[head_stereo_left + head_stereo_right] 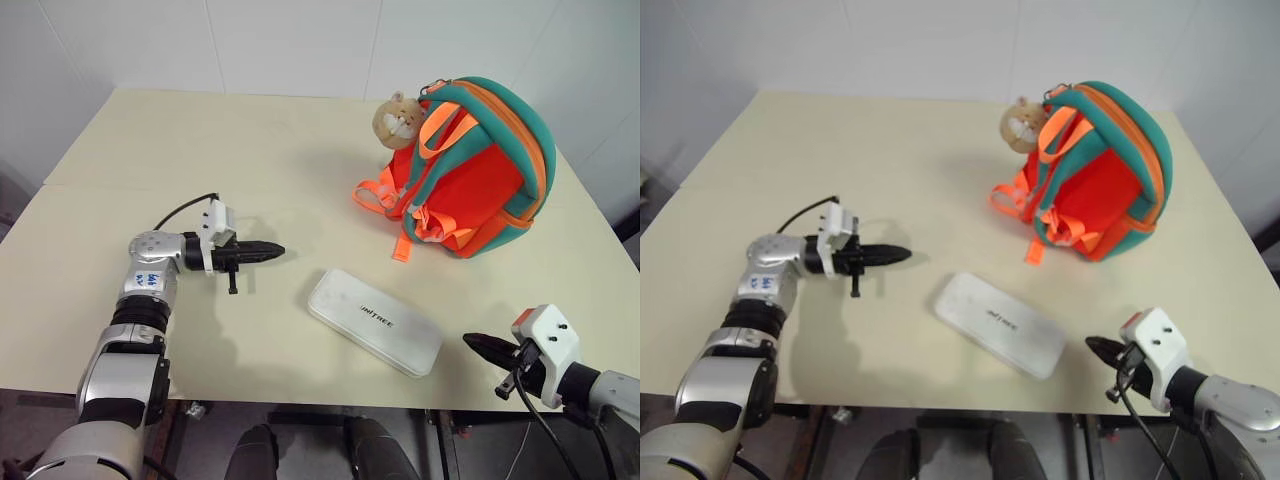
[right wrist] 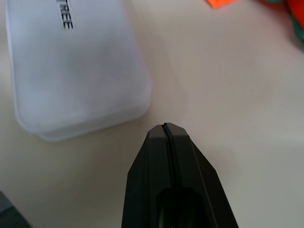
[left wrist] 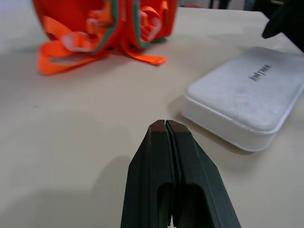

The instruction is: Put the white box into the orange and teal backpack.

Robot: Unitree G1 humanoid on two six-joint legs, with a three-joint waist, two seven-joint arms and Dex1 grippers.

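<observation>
Two end effectors are in front of you, and both are clenched on nothing. Your left end effector (image 1: 272, 250) points level toward the right over the pale surface (image 1: 150, 160), its black fingers (image 3: 166, 142) pressed tip to tip; it hangs clear of the surface, near the left end of the white box (image 1: 374, 321) but apart from it. Your right end effector (image 1: 475, 343) sits at the near right edge of the surface, its fingers (image 2: 166, 137) also pressed flat together, aimed toward the box's right end and stopping just short of it. The white box lies flat on the surface between the two, set on a diagonal with its left end farther from you and its right end nearer, the dark lettering on its lid facing up. Beyond it, toward the far right of the surface, you see the orange and teal backpack (image 1: 490, 170) standing upright with its straps and orange webbing facing the box, well apart from it. A tan plush charm (image 1: 397, 118) hangs at the backpack's top left.
</observation>
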